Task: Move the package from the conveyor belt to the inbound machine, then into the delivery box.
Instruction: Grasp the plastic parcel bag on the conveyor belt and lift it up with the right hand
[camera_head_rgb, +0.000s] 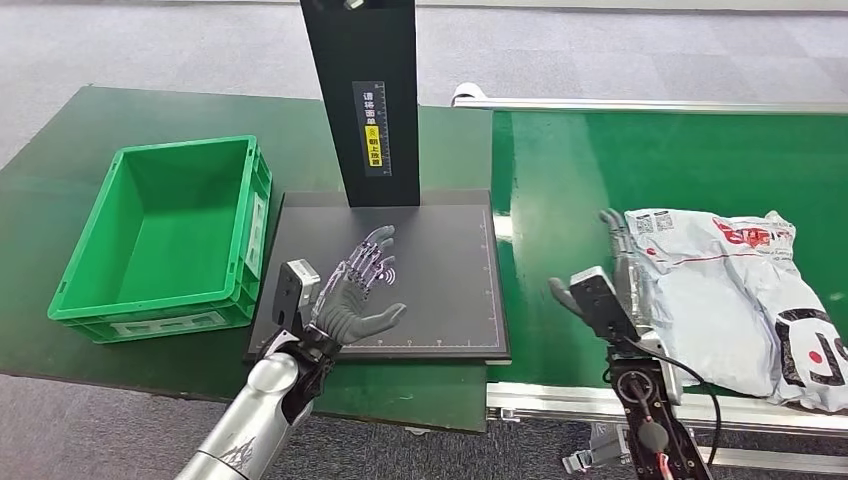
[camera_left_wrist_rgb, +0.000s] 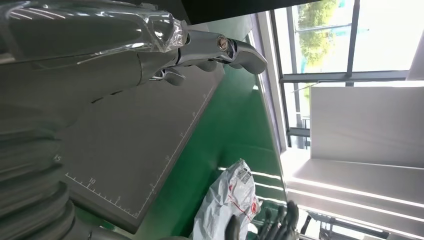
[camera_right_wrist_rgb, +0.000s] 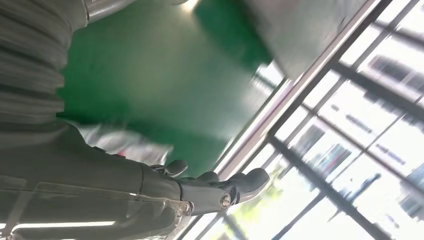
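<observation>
A grey-white plastic package (camera_head_rgb: 735, 300) with red and black print lies on the green conveyor belt (camera_head_rgb: 600, 170) at the right. My right hand (camera_head_rgb: 612, 280) is at the package's left edge, fingers stretched out along it and holding nothing. Whether it touches the bag I cannot tell. My left hand (camera_head_rgb: 360, 290) hovers open, fingers spread, over the black platform of the inbound machine (camera_head_rgb: 450, 280). The green delivery box (camera_head_rgb: 160, 235) stands open at the left. In the left wrist view the package (camera_left_wrist_rgb: 227, 197) lies beyond the platform (camera_left_wrist_rgb: 135, 145). The right wrist view shows the belt (camera_right_wrist_rgb: 150, 75) blurred.
The machine's black post (camera_head_rgb: 365, 100) rises at the platform's back edge. A metal rail (camera_head_rgb: 560, 400) runs along the belt's near side. Box and platform stand on a dark green table (camera_head_rgb: 60, 150), with grey floor around it.
</observation>
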